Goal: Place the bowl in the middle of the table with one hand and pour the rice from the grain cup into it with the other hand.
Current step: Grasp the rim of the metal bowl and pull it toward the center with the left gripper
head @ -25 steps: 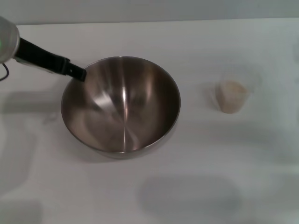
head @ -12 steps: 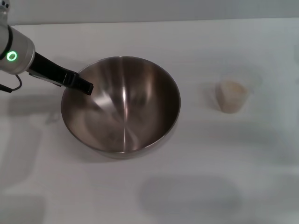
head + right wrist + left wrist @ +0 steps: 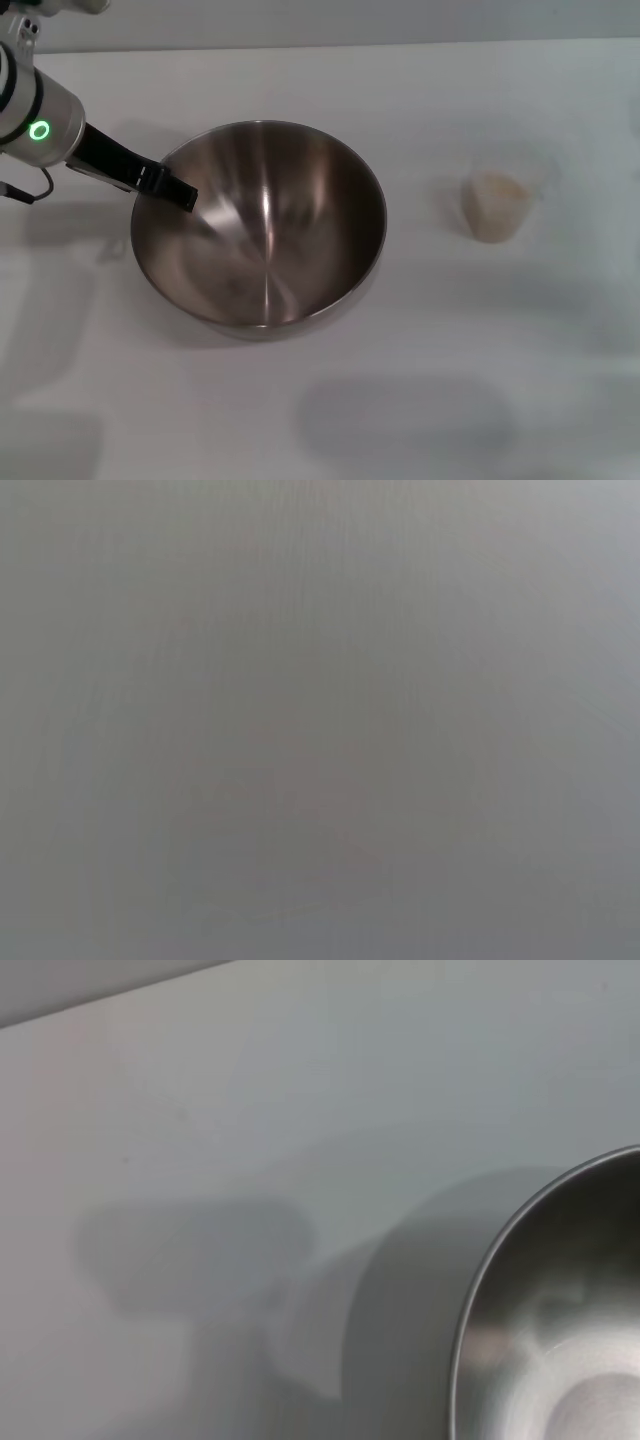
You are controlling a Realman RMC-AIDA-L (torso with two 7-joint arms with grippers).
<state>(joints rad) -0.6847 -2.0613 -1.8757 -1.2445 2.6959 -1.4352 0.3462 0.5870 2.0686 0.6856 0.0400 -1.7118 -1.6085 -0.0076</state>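
Observation:
The steel bowl (image 3: 260, 225) stands upright and empty on the white table (image 3: 450, 390), left of centre. Its rim and part of its inside also show in the left wrist view (image 3: 560, 1310). My left gripper (image 3: 178, 193) reaches in from the upper left, its black tip over the bowl's left rim; I cannot tell whether it touches the rim. The clear grain cup (image 3: 495, 207) stands upright to the right of the bowl, well apart from it, with pale rice (image 3: 496, 190) inside. My right gripper is out of view; the right wrist view shows only a blank grey surface.
The table's far edge (image 3: 350, 45) runs along the top of the head view. Soft shadows lie on the tabletop at the front and left. There is bare table between the bowl and the cup.
My left arm has come further into the head view. Its black tip has shifted a little nearer and inward over the bowl's left rim. The bowl and cup have not moved.

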